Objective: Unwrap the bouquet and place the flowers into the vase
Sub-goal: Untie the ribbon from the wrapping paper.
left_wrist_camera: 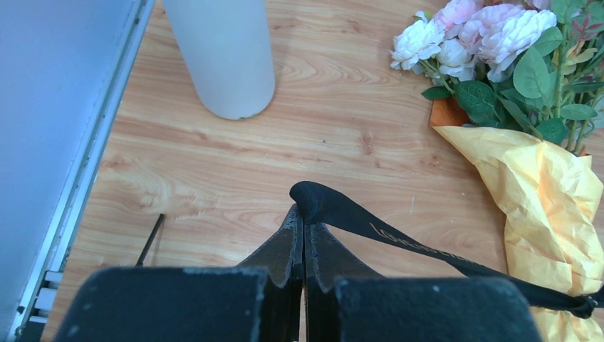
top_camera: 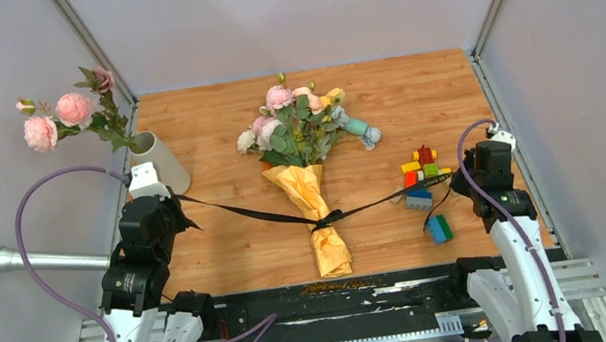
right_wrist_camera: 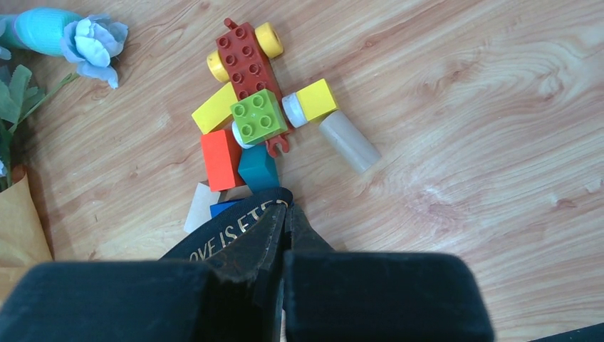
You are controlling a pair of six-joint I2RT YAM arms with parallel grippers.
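Bouquet (top_camera: 305,180) strap (top_camera: 242,211) pinched, left tool (left_wrist_camera: 303,226), right tool (right_wrist_camera: 283,218)

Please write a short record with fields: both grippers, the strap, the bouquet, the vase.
left gripper: shut on one end of the black strap
right gripper: shut on the other end
black strap: stretched between them, knotted around the bouquet
bouquet: lying flat mid-table, wrapped in paper
vase: left table edge, holding pink flowers
toy blocks: near right gripper
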